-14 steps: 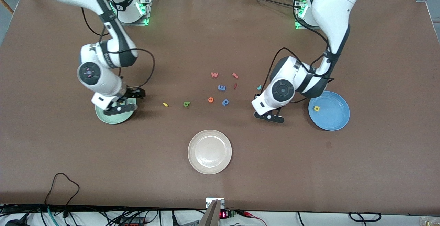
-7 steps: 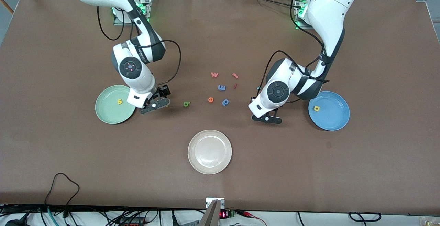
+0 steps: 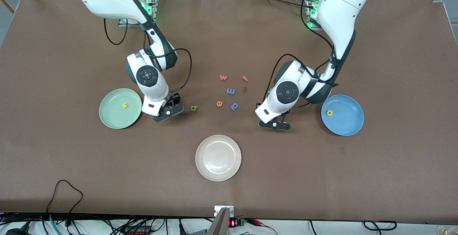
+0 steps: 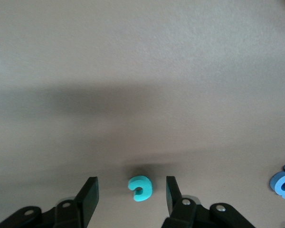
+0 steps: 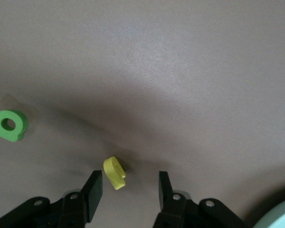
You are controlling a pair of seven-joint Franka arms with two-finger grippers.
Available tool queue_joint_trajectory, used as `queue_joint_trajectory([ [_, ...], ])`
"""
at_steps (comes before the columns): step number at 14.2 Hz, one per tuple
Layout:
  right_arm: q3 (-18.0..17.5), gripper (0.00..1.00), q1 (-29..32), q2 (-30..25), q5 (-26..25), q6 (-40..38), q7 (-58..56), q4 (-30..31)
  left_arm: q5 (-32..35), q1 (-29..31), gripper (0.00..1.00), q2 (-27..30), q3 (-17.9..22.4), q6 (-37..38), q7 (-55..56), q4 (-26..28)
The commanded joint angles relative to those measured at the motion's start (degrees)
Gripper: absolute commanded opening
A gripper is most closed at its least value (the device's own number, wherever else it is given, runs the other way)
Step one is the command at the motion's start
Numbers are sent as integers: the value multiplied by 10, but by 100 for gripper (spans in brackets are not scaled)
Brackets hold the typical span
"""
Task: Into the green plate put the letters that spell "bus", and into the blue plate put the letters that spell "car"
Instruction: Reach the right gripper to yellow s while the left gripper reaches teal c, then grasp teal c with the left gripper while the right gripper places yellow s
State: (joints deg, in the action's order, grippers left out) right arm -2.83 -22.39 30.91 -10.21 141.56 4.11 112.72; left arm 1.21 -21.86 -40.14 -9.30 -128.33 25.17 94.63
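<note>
The green plate [image 3: 111, 115] holds a yellow "s" [image 3: 125, 105]. Beside it, toward the table's middle, my right gripper [image 3: 168, 113] is low over the table and open. In the right wrist view the yellow "u" [image 5: 114, 172] lies between the right gripper [image 5: 128, 192] tips, close to one finger. The olive "b" [image 3: 194, 108] [image 5: 9, 125] lies a little farther on. The blue plate [image 3: 349, 124] holds a yellow "a" [image 3: 329, 112]. My left gripper [image 3: 274, 124] [image 4: 131, 195] is open beside that plate, with the teal "c" [image 4: 140, 188] on the table between its tips, untouched.
A cream-white plate [image 3: 218, 158] sits nearer the front camera at mid-table. Loose letters lie between the arms: orange "w" [image 3: 223, 77], blue "m" [image 3: 230, 91], orange "e" [image 3: 219, 103], blue "p" [image 3: 234, 106] and two small red pieces [image 3: 244, 78].
My right arm swung from over the green plate toward mid-table, leaving the "s" in the plate, and its jaws narrowed around the "u". The left gripper edged toward the middle.
</note>
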Motion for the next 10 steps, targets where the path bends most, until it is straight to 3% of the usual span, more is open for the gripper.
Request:
queue_joint_trajectory([
  [1,2,56,-7,6,-2,1,10,-10,-4,-3,65,-16,-9,-4,1,-8],
  [3,3,56,-9,10,-2,5,10,-10,-4,-3,65,-19,-11,-3,0,-4],
  [4,3,51,-10,13,-2,11,10,-10,-4,-2,65,-19,-11,-3,0,-2],
  [5,3,37,-10,16,-2,17,10,-9,-4,-2,64,-20,-11,-3,-1,-2],
  [10,3,7,-11,20,-1,18,11,-10,-4,-3,60,-27,-11,-2,0,0],
])
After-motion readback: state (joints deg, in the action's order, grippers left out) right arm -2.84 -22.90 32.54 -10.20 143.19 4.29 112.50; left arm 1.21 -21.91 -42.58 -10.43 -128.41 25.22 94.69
